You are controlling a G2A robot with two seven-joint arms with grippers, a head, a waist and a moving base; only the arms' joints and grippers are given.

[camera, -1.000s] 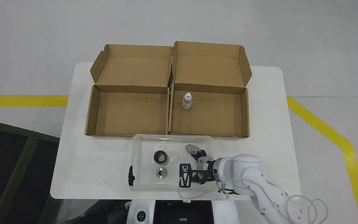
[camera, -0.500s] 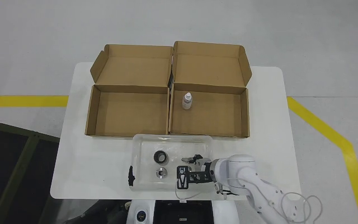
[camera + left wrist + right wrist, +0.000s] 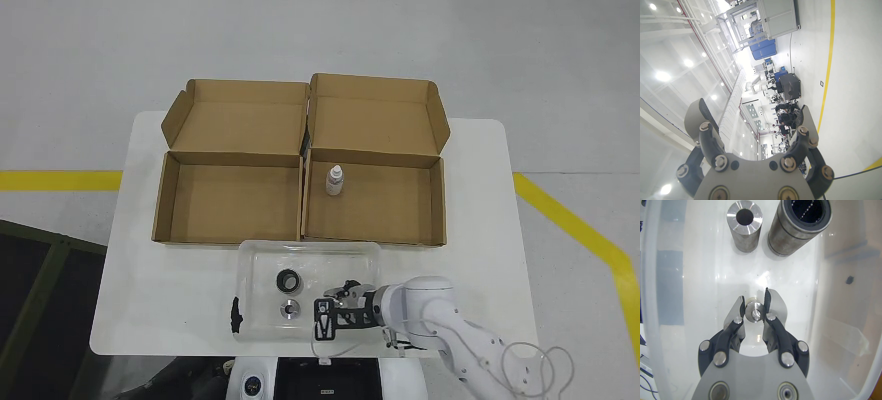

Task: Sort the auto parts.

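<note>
Auto parts (image 3: 287,280): three of them, all inside the clear bin at my near edge of the table.
Table (image 3: 480,200): white, carrying two boxes and the bin.
Cardboard boxes: the left box (image 3: 230,205) and the right box (image 3: 400,205) stand open side by side beyond the bin, flaps up, their inner walls touching.
Clear bin (image 3: 258,256): just in front of the boxes, with my right arm reaching in from my right.
Right gripper (image 3: 754,297): down in the bin, both pads pressed against the small stud.
Left gripper (image 3: 752,105): fingers spread wide with nothing between them, pointing out at the room.
Bottle (image 3: 336,181): small and white, upright in the right box near its left wall.
Linear bearing (image 3: 798,228): dark cylinder standing on end, ahead of my right fingertips.
Steel bushing (image 3: 745,228): bright bored cylinder on end, just beside the bearing but apart from it.
Small stud (image 3: 755,313): round metal piece with a pin on top, clamped between my right pads.
</note>
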